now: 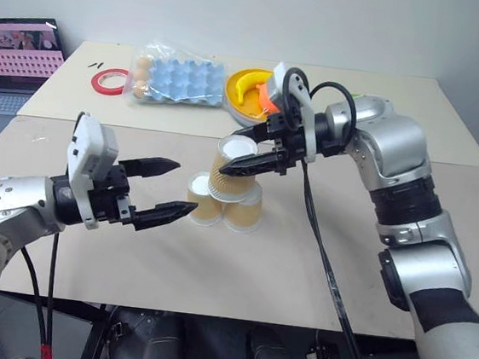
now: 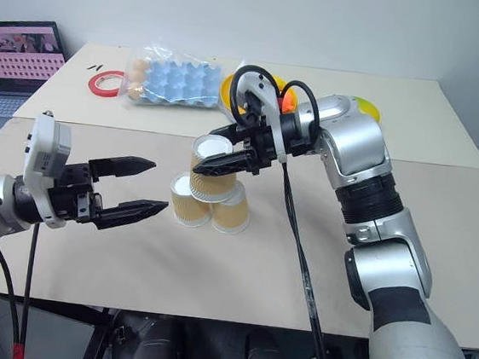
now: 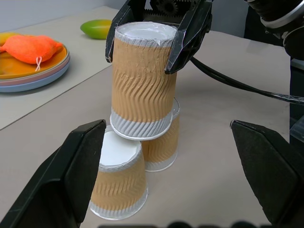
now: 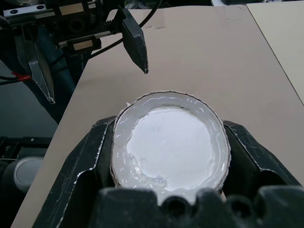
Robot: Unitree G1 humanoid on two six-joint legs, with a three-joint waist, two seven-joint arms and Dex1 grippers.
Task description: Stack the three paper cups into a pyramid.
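Three tan ribbed paper cups stand upside down near the middle of the beige table (image 1: 129,254). Two of them, a left cup (image 1: 203,201) and a right cup (image 1: 245,207), stand side by side. The third cup (image 1: 230,172) rests upside down across their white bottoms, so the three form the pyramid. My right gripper (image 1: 228,152) reaches in from the right and is shut on the top cup's upper end (image 4: 168,140), one finger against each side. My left gripper (image 1: 187,187) hovers open just left of the stack, level with the lower cups and not touching them.
On the far table lie a bagged blue egg carton (image 1: 177,79), a yellow plate (image 1: 236,89) with a banana and an orange toy, and a red tape ring (image 1: 106,81). A laptop (image 1: 15,70) sits at the far left. A black cable (image 1: 319,239) hangs under the right arm.
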